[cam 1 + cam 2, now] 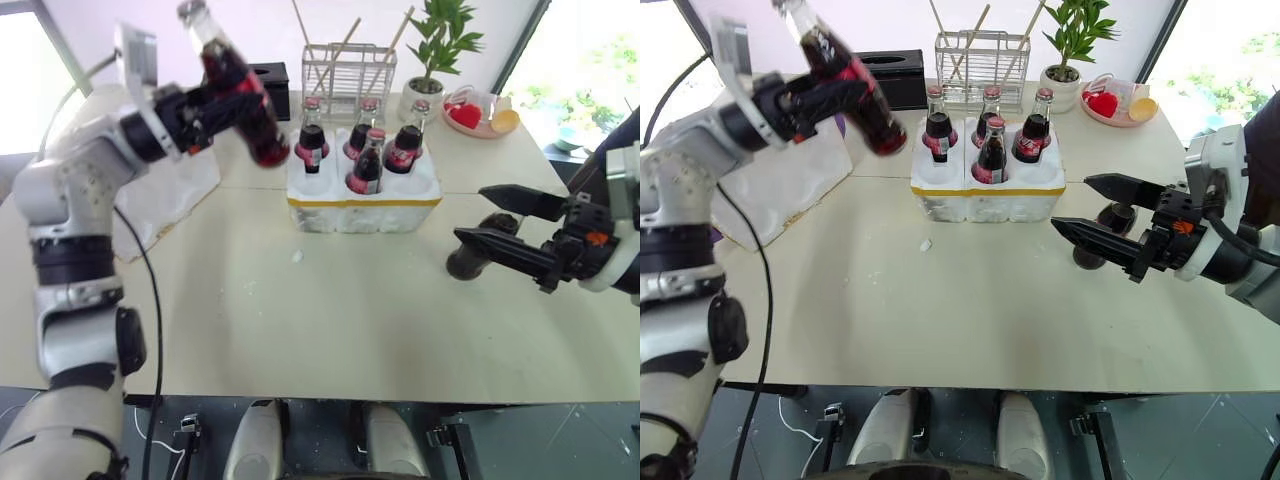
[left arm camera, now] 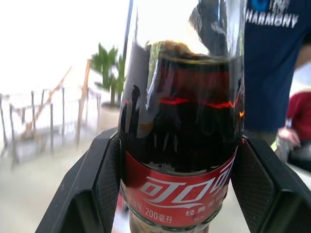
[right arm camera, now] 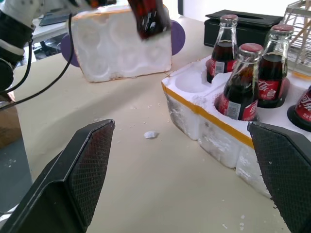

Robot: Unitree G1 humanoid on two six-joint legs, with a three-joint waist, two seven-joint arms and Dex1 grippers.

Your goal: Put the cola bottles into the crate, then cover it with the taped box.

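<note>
I read the left gripper (image 1: 232, 95) as clamped on a cola bottle (image 1: 232, 78), its two black cross-hatched pads pressing the red label band on either side of the smooth glass; the bottle is tilted, cap end up and away, base pointing toward the crate, and it hangs in the air above the table beside the crate's left end. The crate (image 1: 363, 192) is a low block of white, crumbly styrofoam with round wells and a yellow tape band along its side, sitting on the pale matte table (image 1: 300, 320). Four bottles stand upright in it (image 1: 366, 163), dark liquid under red caps; from the right wrist view I see the near-left well empty. The right gripper (image 1: 1095, 212) is held with its pointed black fingers spread wide and nothing between them, high over the table to the right of the crate. Just behind its fingertips lies a dark rounded object (image 1: 1108, 232) that I cannot identify for certain. The taped box (image 1: 175, 190) rests at the table's left edge behind the left arm, rough white foam showing. Behind the crate: a wire rack (image 1: 349, 66) holding wooden sticks, a black tissue box (image 1: 885, 78), and a potted plant (image 1: 436, 50).
</note>
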